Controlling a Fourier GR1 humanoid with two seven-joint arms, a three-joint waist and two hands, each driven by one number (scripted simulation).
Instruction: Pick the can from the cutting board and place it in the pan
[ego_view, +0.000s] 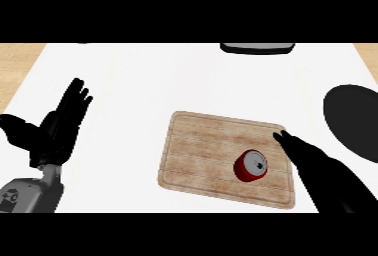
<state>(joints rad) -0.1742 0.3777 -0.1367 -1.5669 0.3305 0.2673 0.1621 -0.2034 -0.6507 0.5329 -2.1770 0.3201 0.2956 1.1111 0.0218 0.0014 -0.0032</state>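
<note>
White counter fills the frame; the cutting board (225, 157) lies lower centre with the red can (251, 165) upright on it. Right hand (314, 162), fingers straight, reaches just beside the can (no grasp yet). Pan (354, 120) waits at right edge; left hand (55, 127) rests open at left.

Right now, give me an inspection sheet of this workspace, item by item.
Surface: white counter top, wooden floor at both far corners.
Job's things: red can with silver lid standing on the light wooden cutting board; black round pan at the right edge, partly out of view.
Clutter: dark object at the far edge, cut off.
Hands: left hand open, resting at the left; right hand open, fingers straight, beside the can.
Cables: nothing seen.
Surroundings: nothing seen beyond the floor.
</note>
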